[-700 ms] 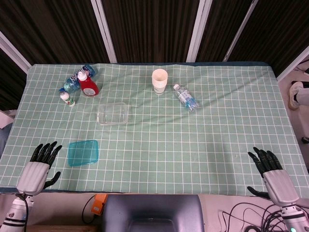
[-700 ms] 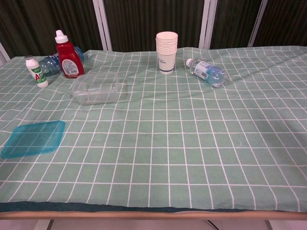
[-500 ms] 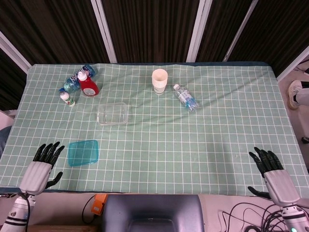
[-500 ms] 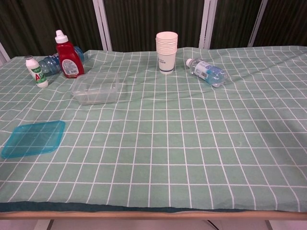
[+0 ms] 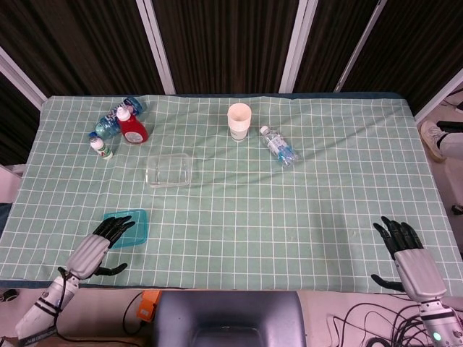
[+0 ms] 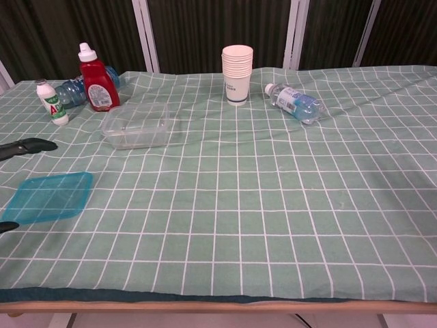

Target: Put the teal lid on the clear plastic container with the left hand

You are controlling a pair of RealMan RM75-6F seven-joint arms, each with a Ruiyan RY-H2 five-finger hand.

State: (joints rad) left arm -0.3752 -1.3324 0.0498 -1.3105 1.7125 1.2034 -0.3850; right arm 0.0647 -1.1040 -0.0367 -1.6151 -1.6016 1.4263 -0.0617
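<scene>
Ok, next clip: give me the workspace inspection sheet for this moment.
Surface: table under green checked cloth, wrinkled at the back.
Job's things: teal lid flat near front-left edge; clear plastic container uncovered, farther back.
Clutter: red bottle, small white bottle, two lying water bottles, paper cup stack.
Hands: left hand open, fingers over the lid; right hand open at front-right.
Cables: black cables below front edge.
Surroundings: dark curtains behind.

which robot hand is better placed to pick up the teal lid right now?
Left. The left robot hand is open with its fingertips already over the teal lid, near the clear plastic container. The right robot hand is open at the table's far right edge.
</scene>
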